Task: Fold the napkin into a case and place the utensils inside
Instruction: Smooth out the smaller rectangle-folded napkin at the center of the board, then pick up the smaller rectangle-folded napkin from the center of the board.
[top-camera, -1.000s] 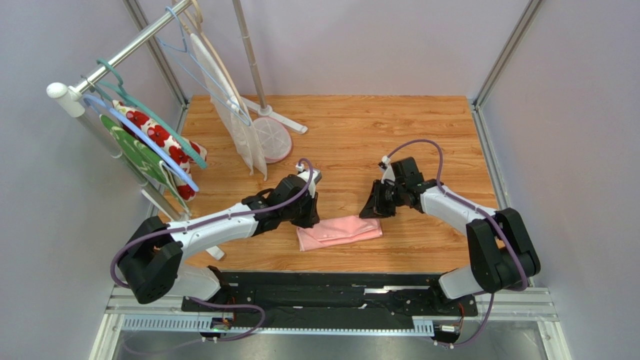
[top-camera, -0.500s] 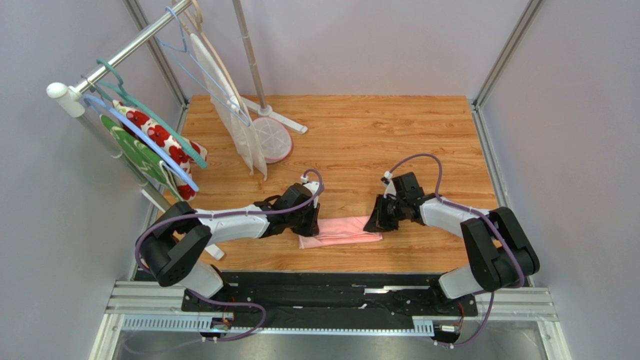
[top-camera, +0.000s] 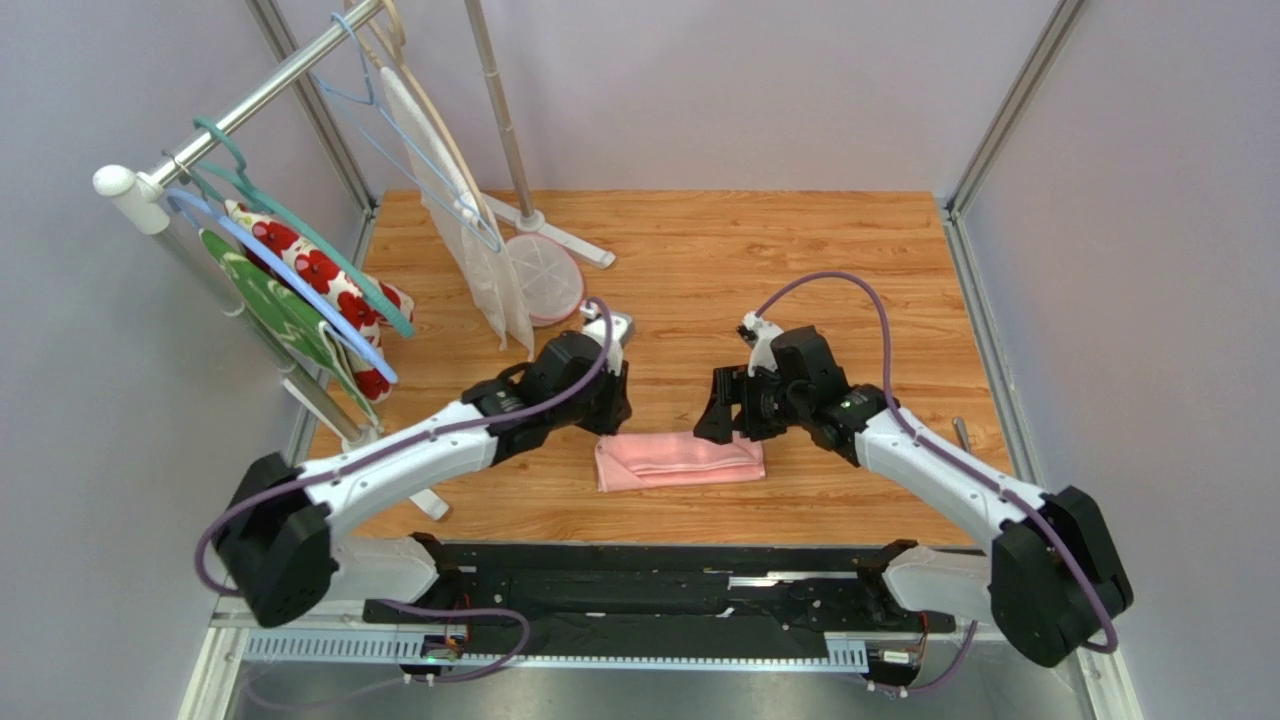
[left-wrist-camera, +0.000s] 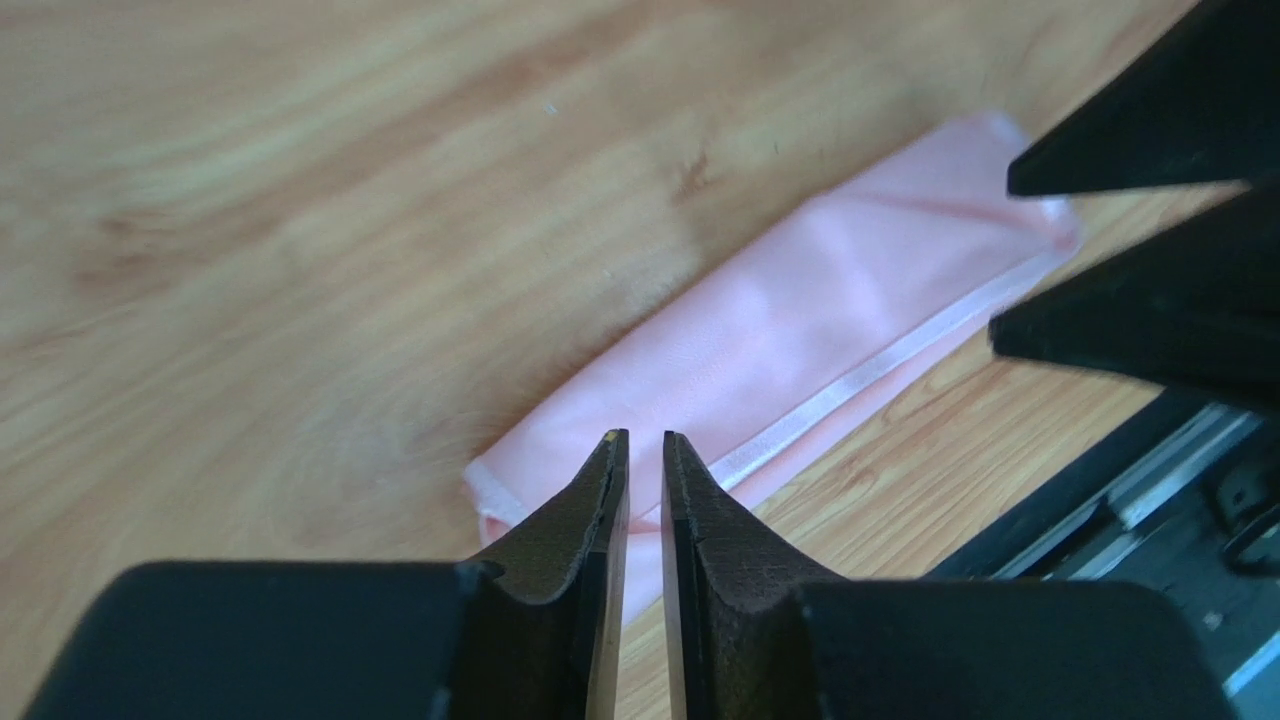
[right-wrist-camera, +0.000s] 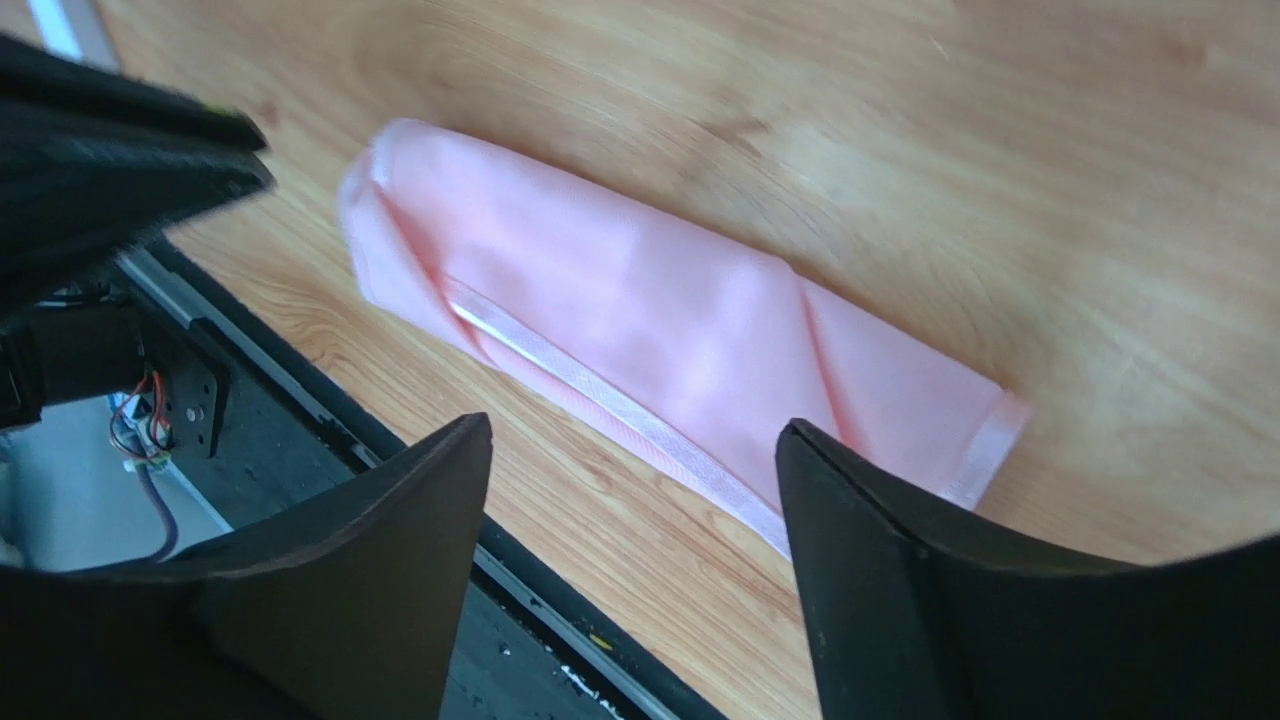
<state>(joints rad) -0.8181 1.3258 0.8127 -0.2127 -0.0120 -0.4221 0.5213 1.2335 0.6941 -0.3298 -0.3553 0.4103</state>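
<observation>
Pink napkin (top-camera: 679, 458), one, folded flat

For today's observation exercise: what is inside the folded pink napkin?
The pink napkin shows only its own folded layers; nothing pokes out. Its inside is covered.

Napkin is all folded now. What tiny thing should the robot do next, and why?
Probably lift both grippers straight up and away. The napkin lies folded in a narrow strip, and neither the left gripper nor the right gripper holds it, so rising should not disturb the folds.
</observation>
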